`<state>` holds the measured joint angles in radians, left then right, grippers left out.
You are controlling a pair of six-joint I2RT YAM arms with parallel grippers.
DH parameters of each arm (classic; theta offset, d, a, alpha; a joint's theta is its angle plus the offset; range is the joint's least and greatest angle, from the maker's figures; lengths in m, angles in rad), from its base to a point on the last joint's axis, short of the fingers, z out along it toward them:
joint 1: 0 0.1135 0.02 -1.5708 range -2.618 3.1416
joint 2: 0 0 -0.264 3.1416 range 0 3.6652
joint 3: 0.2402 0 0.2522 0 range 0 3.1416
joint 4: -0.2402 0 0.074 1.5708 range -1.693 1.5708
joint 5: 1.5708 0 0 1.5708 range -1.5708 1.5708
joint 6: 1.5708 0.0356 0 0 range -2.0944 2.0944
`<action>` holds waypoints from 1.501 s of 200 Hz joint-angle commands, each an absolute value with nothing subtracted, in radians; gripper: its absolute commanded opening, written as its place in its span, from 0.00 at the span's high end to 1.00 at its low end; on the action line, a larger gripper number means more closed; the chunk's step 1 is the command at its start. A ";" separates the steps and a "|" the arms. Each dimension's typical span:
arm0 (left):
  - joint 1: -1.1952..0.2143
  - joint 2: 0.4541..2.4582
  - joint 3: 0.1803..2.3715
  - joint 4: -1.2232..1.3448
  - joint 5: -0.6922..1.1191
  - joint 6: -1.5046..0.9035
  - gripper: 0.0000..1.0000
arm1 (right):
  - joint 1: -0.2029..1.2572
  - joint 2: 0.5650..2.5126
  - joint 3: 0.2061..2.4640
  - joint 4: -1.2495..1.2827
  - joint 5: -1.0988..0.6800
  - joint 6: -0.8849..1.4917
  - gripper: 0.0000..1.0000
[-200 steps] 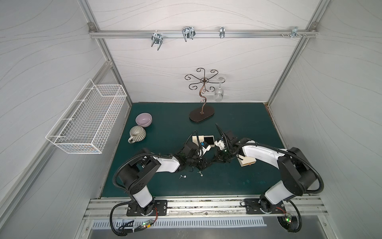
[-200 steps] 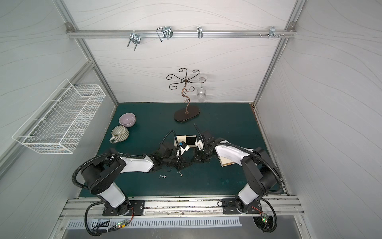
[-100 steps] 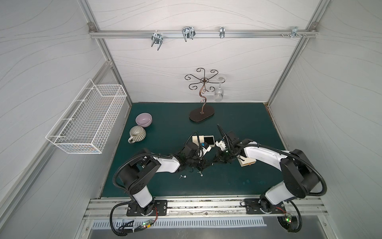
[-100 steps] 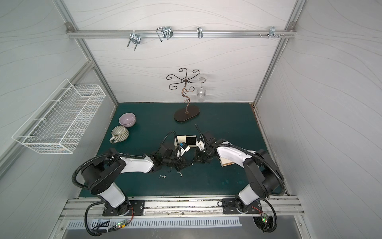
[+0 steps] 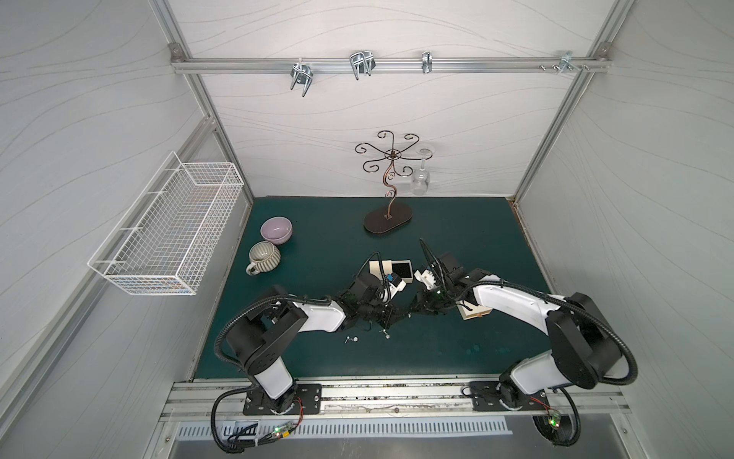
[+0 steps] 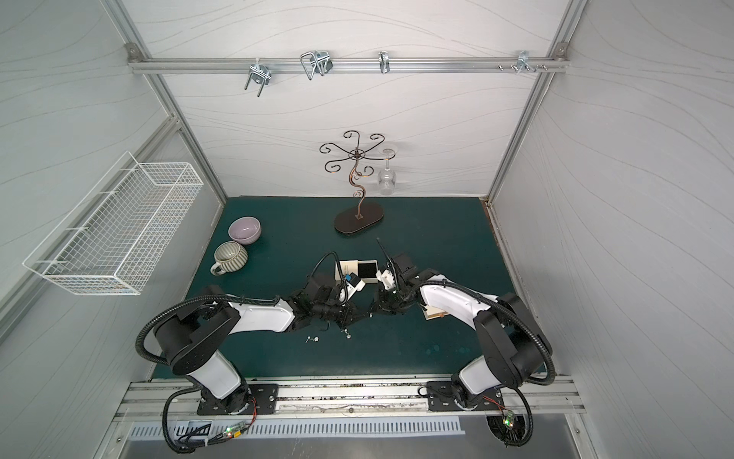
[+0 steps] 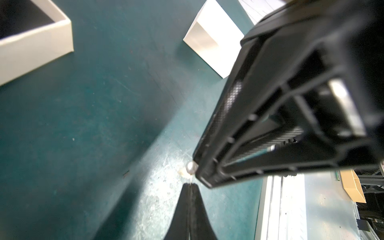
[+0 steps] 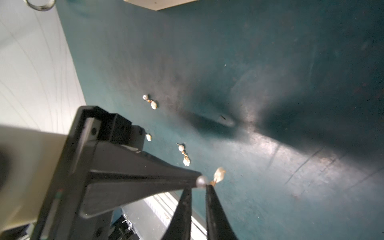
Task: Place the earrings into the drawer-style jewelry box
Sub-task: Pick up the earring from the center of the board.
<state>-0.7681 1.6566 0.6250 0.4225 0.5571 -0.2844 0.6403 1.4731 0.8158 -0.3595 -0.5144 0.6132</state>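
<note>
Three earrings [image 8: 181, 148] are left loose on the bench [image 5: 317, 246], just in front of the left hand [image 7: 190, 186], one half hidden behind it. That hand is seen clenched on the thin pin of a fourth earring [image 7: 191, 167], which is held off the bench with its pale drop dangling beside the bead. The right hand [image 8: 198, 188] is met tip to tip with it, its jaws slightly parted by the bead, so nothing is judged to be gripped there. The drawer [image 7: 37, 47] is found open and dark-lined, farther back between the two wrists.

A slip is judged the likeliest fault: so thin a pin could be pivoted or squeezed out of the pinch, or snagged by the right hand when that is drawn off. If dropped, it could be lost under an arm. The loose three could be swept aside by the left wrist.

The bench is surfaced in dark green, scuffed and shiny in places. A wire basket [image 5: 170, 234] on the left wall, a bowl [image 5: 276, 229] and mug [image 5: 264, 256], then a scroll stand [image 5: 388, 220] with a glass [image 5: 421, 184] hung from it are enclosed by pale panels [image 5: 397, 119].
</note>
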 commanded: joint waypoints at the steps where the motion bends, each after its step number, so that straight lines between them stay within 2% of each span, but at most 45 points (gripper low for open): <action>1: -0.772 1.635 0.657 0.437 0.556 -0.270 1.00 | 0.621 1.429 0.792 -0.313 -0.566 0.598 0.78; 33: -0.772 1.631 0.663 0.433 0.565 -0.270 1.00 | 0.582 1.393 0.760 -0.264 -0.600 0.595 0.69; 96: -0.771 1.571 0.701 0.345 0.676 -0.283 1.00 | 0.479 1.332 0.649 -0.036 -0.776 0.601 0.69; 135: -0.751 1.505 0.807 0.147 0.767 -0.399 1.00 | 0.405 1.201 0.580 0.135 -0.865 0.581 0.69; 165: -0.748 1.435 0.897 -0.051 0.797 -0.403 1.00 | 0.372 1.151 0.615 0.190 -0.964 0.594 0.69; 248: -0.717 1.279 1.122 -0.531 0.686 -0.269 1.00 | 0.371 1.067 0.756 0.075 -1.144 0.577 0.64; 300: -0.677 1.236 1.260 -0.782 0.652 -0.130 1.00 | 0.494 1.160 0.904 -0.070 -1.176 0.470 0.62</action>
